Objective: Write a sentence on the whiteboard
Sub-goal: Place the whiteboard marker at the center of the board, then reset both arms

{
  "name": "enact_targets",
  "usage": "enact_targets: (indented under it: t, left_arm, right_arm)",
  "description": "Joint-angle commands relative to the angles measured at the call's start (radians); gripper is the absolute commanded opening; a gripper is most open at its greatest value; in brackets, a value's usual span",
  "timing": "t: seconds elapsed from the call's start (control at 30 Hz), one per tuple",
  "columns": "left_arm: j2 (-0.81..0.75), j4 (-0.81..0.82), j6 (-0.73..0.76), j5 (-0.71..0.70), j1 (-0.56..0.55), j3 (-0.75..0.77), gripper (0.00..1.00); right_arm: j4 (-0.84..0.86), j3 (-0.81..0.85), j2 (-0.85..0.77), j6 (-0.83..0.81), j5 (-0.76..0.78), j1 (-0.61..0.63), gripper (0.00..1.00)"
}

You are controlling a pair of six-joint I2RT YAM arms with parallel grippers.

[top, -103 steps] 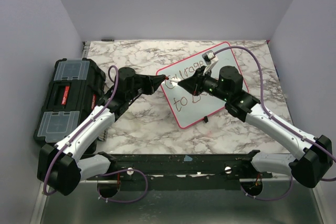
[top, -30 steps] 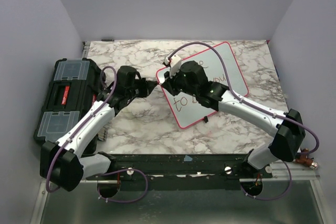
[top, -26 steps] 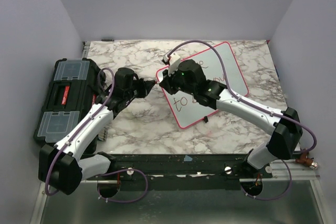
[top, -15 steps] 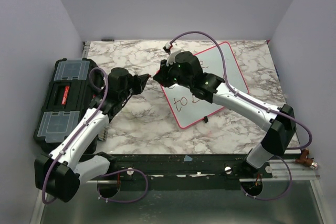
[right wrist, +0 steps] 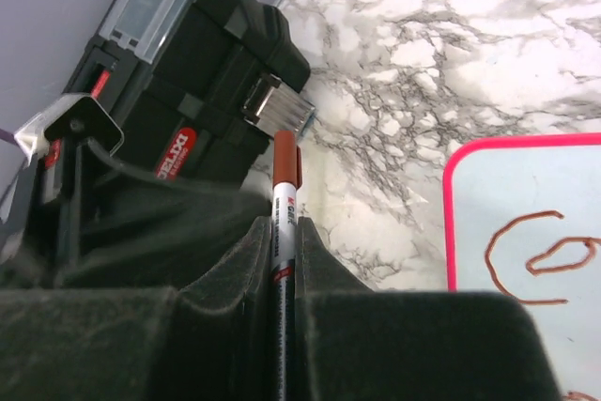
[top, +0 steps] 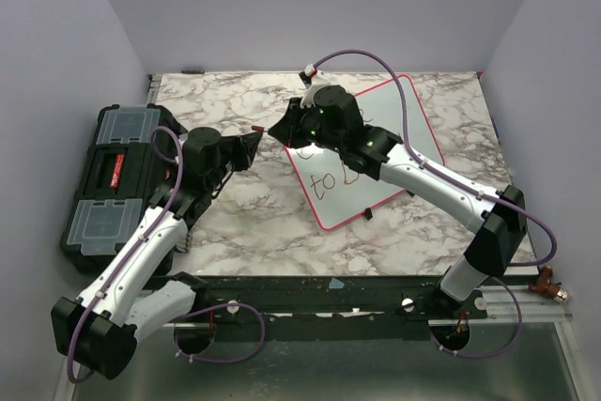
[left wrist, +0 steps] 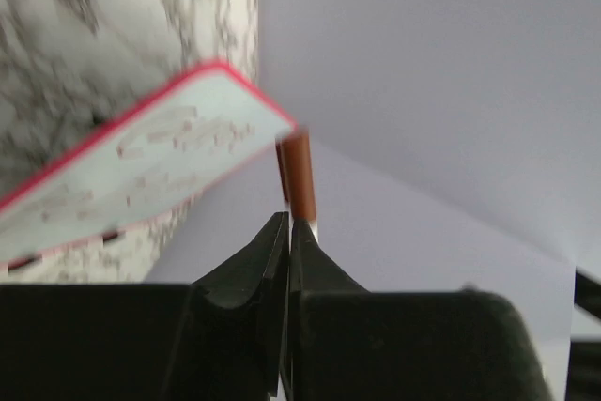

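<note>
Marble-patterned tabletop (top: 235,223) carries the whiteboard (top: 347,202) and toolbox (top: 113,176) between plain lavender walls (top: 310,7).

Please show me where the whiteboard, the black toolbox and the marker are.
whiteboard (top: 387,105): top external view, bare white face.
black toolbox (top: 127,185): top external view, lid middle.
marker (right wrist: 284,215): right wrist view, white barrel.

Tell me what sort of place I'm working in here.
Probably a lab robot test cell: plain lavender walls box in a marble-patterned table, a mounting rail runs along its near edge, with a whiteboard and black toolbox nearby.
</note>
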Motion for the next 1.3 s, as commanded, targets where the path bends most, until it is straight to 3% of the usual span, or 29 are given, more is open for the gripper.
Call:
enact_targets:
  t: [0.0, 0.1, 0.23, 0.3, 0.77, 0.87, 0.93, 1.03, 1.1, 1.13, 1.27]
  left_arm:
    - [-0.061, 0.115, 0.036, 0.284, -0.085, 0.016, 0.0]
    - [-0.059, 0.079, 0.05, 0.266, -0.085, 0.033, 0.0]
    - [-0.067, 0.031, 0.053, 0.222, -0.085, 0.037, 0.0]
    - [-0.075, 0.018, 0.048, 0.2, -0.084, 0.031, 0.0]
    - [-0.111, -0.07, 0.158, 0.07, -0.072, 0.043, 0.0]
    - [-0.125, -0.065, 0.209, 0.03, -0.064, 0.023, 0.14]
    - [-0.129, -0.064, 0.266, 0.003, -0.054, 0.02, 0.34]
    - [-0.136, -0.046, 0.367, -0.013, -0.033, 0.01, 0.77]
    - [-0.147, -0.016, 0.438, -0.025, -0.02, -0.007, 0.92]
    - [-0.152, 0.0, 0.484, -0.037, -0.016, -0.014, 0.98]
    - [-0.161, 0.027, 0.672, -0.076, 0.007, -0.017, 0.99]
  right_arm:
    - [0.034, 0.0, 0.059, -0.034, 0.044, -0.005, 0.06]
    - [0.006, 0.015, 0.044, -0.068, 0.06, -0.005, 0.23]
    - [-0.02, 0.025, 0.014, -0.102, 0.066, -0.005, 0.54]
    - [-0.025, 0.024, -0.004, -0.116, 0.073, -0.004, 0.63]
    - [-0.057, 0.038, -0.087, -0.154, 0.079, -0.003, 0.68]
    - [-0.061, 0.021, -0.104, -0.167, 0.108, -0.004, 0.7]
    - [-0.068, 0.012, -0.112, -0.174, 0.127, -0.004, 0.7]
    - [-0.079, 0.003, -0.126, -0.184, 0.149, -0.005, 0.7]
    - [-0.083, -0.01, -0.141, -0.192, 0.163, -0.005, 0.71]
    - [-0.085, -0.017, -0.149, -0.197, 0.174, -0.005, 0.71]
    - [-0.086, -0.056, -0.198, -0.219, 0.232, -0.005, 0.73]
